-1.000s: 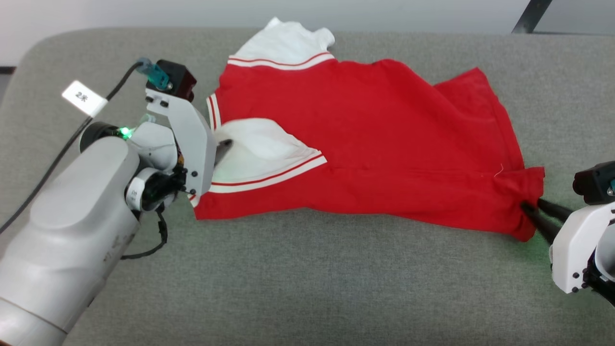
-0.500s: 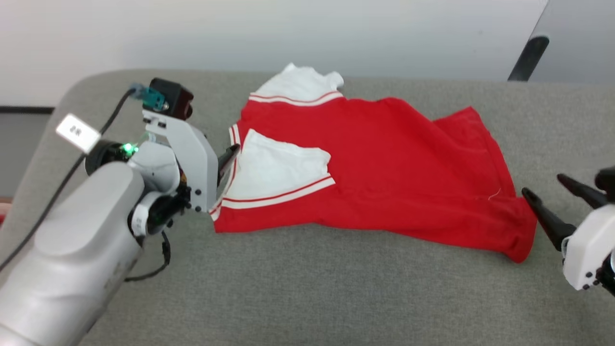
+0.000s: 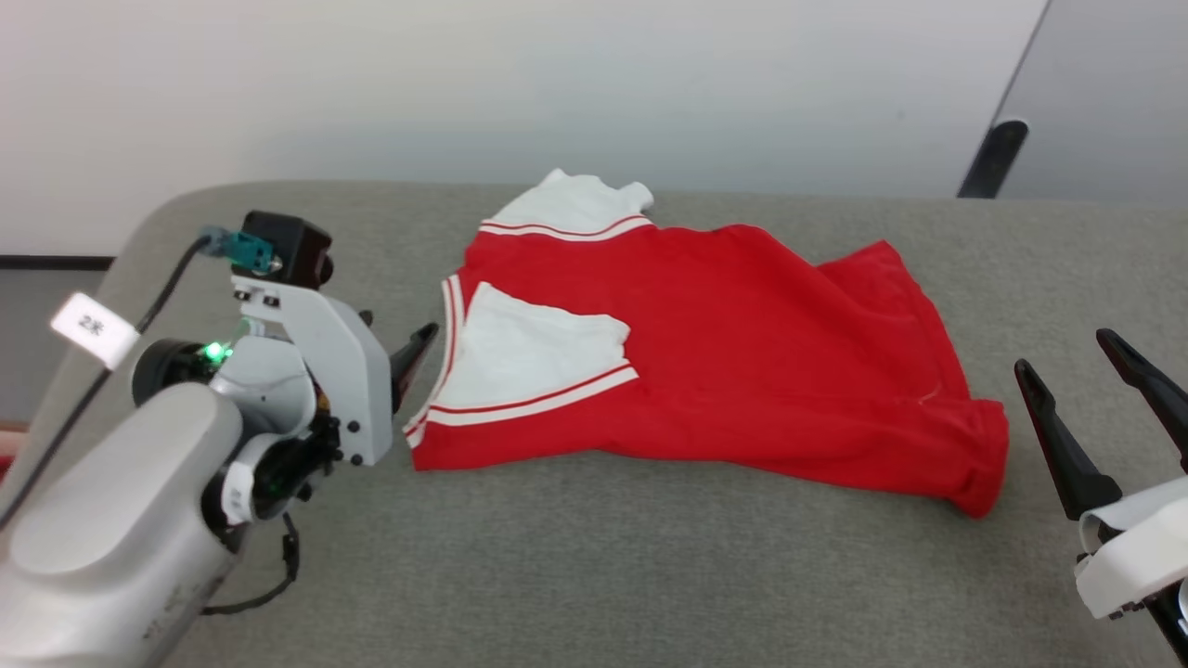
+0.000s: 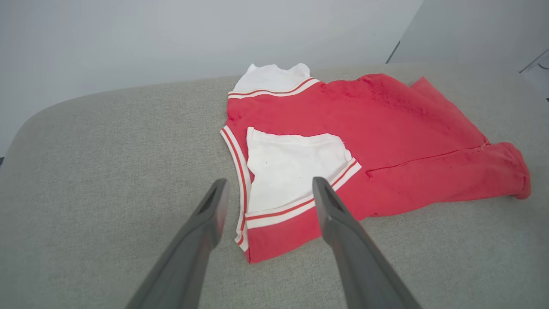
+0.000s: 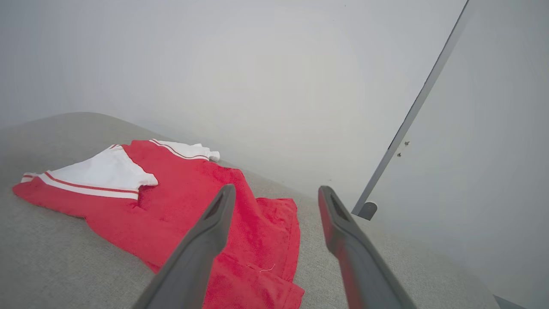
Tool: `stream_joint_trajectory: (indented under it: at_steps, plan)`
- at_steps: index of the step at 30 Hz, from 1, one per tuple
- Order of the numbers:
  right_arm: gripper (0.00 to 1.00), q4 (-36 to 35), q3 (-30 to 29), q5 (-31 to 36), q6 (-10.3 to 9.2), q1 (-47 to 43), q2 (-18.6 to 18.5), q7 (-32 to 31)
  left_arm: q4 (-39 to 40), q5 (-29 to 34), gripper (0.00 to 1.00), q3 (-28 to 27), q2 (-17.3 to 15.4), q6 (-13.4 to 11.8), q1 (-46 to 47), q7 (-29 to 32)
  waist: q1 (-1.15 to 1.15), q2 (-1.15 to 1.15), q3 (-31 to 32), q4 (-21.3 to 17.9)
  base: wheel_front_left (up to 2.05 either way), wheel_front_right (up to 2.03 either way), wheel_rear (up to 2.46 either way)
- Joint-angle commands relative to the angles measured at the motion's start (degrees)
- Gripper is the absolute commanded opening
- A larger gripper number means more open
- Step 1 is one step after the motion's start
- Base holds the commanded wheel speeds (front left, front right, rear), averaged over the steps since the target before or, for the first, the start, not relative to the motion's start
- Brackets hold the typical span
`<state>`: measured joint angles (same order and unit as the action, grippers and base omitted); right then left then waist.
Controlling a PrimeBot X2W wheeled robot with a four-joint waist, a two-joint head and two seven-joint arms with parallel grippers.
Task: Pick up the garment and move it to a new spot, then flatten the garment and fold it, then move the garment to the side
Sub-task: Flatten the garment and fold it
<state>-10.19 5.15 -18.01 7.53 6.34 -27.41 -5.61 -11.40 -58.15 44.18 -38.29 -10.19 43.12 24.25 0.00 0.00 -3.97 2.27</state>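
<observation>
Between left fingers [image 3: 415, 346] and right fingers [image 3: 1060, 441], garment [image 3: 742, 371] lies on cushion [image 3: 603, 566]; both pairs spread open, empty.

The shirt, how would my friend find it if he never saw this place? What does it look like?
Look at the big grey padded surface in front of the white wall. The shirt lies across its middle, between the left gripper and the right gripper, both open and not touching it. It is bright red against the grey, with white short sleeves edged in red-and-white stripes.
</observation>
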Motion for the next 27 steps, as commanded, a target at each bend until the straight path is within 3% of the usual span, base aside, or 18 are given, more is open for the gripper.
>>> stream_joint_trajectory:
  at_steps: [1,15,27]
  plan:
    - [1.00,-1.3,-1.0,0.7,-0.09,-1.1,0.8,-0.1,0.3,-0.7,1.00,-0.1,-0.5,-0.2,-0.2,1.3,0.00,0.00,-1.3,-1.5,0.00,0.00,0.00]
    - [1.00,-6.6,-3.7,0.6,-0.09,-1.7,6.2,-1.0,-9.7,-7.7,1.00,1.5,-2.4,1.6,5.2,19.5,0.00,0.00,-9.9,-9.3,0.00,0.00,0.00]
    - [1.00,-6.5,-5.0,-1.0,-0.09,-1.2,7.2,-1.4,-18.7,-6.7,1.00,4.6,-3.1,4.0,5.7,24.6,0.00,0.00,-12.9,-10.9,0.00,0.00,0.00]
